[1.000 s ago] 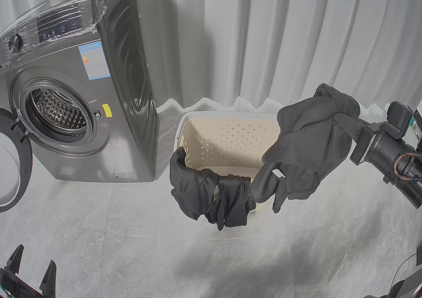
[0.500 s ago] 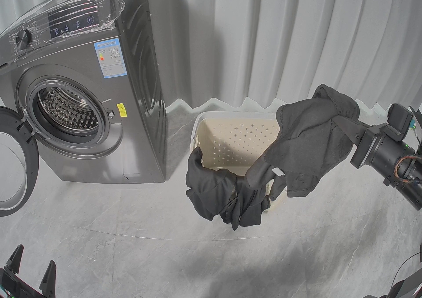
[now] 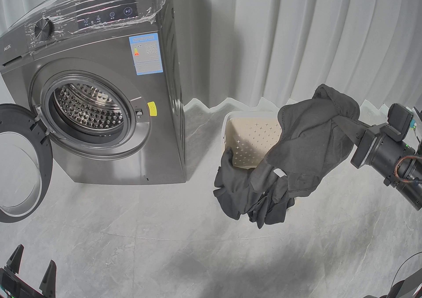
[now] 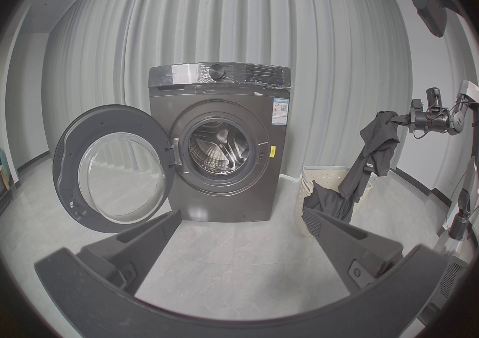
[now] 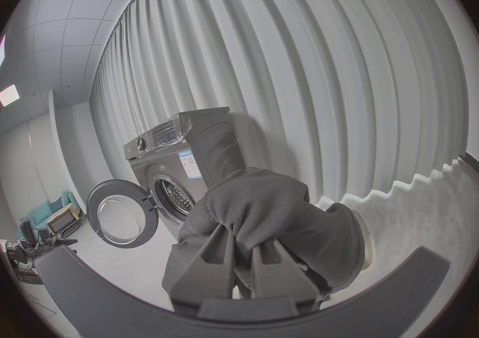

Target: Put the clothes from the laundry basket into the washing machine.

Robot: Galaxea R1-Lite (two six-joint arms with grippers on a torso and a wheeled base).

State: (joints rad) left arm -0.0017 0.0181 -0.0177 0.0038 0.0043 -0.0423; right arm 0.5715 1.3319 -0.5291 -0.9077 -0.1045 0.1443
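Head view: right gripper [image 3: 347, 124] clamped on the dark garment [image 3: 307, 149], tail draped over the laundry basket [image 3: 252, 136] rim, might snag and tip it. Left gripper [image 3: 34, 262] spread apart.

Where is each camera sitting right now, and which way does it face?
Head: high, looking down at washing machine, basket, black clothes; right arm on the right, left jaws lower left.
Left wrist: low, facing the machine's open door; left jaws open.
Right wrist: raised, facing the machine; right jaws shut on the clothes.
Shared: all three show machine and clothes.
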